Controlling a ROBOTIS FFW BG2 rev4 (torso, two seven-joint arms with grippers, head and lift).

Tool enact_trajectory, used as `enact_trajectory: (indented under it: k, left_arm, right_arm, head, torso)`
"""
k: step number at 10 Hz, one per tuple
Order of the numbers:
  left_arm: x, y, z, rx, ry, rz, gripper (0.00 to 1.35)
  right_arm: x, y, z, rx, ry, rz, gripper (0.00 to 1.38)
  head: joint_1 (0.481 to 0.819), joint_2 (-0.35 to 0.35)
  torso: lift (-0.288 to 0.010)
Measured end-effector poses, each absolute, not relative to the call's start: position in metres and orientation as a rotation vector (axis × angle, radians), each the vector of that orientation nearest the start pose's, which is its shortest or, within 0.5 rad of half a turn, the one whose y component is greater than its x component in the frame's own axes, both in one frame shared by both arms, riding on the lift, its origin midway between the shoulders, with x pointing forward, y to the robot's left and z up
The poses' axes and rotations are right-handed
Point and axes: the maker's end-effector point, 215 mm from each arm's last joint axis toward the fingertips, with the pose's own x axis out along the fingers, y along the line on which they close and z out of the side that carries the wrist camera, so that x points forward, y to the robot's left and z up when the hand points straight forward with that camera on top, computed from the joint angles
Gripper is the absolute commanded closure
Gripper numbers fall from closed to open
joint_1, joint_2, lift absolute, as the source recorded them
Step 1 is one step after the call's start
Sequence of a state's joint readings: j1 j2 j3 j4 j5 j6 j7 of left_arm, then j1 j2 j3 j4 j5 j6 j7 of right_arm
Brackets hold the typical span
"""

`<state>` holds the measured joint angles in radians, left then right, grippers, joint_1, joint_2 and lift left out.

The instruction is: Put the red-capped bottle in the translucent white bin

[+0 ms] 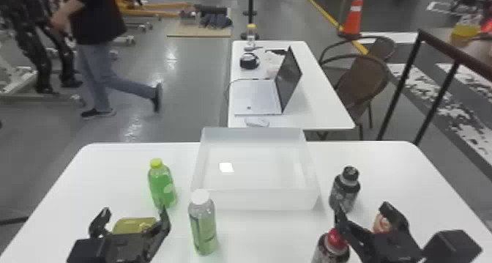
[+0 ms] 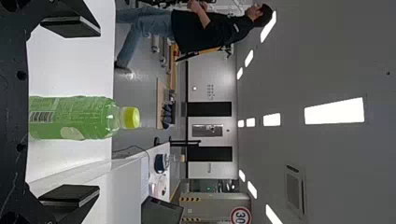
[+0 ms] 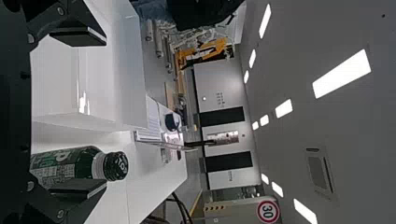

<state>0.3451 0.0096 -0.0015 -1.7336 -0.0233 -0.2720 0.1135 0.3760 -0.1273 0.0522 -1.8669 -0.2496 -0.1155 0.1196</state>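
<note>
Red-capped cylindrical bottle [image 1: 336,240] stands nearer the robot than the translucent white rectangular bin [image 1: 256,200]. Black 2-fingered left gripper [image 1: 135,211] and matching right gripper [image 1: 363,207] gape empty — presumably spread to admit a bottle.

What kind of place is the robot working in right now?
Probably an indoor workshop or robotics lab: a traffic cone stands on the grey floor, the white far wall carries a round 30 sign, and an open laptop sits on the table behind the bin.
</note>
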Motion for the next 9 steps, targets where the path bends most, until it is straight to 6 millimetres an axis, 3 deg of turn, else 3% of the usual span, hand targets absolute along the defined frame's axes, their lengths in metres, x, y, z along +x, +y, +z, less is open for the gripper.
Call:
enact_trajectory:
  k: [6, 9]
  left_arm:
    - [0.480, 0.250, -0.356, 0.023, -0.090, 0.102, 0.12]
    - [0.480, 0.249, -0.357, 0.023, -0.088, 0.101, 0.12]
  right_arm:
    - [0.476, -0.197, -0.342, 0.152, -0.028, 0.206, 0.22]
    - [0.477, -0.186, -0.342, 0.144, -0.018, 0.270, 0.22]
  head:
    - [0.549, 0.000]
    - [0.549, 0.000]
  torso:
    - [-0.100]
    - [-0.100]
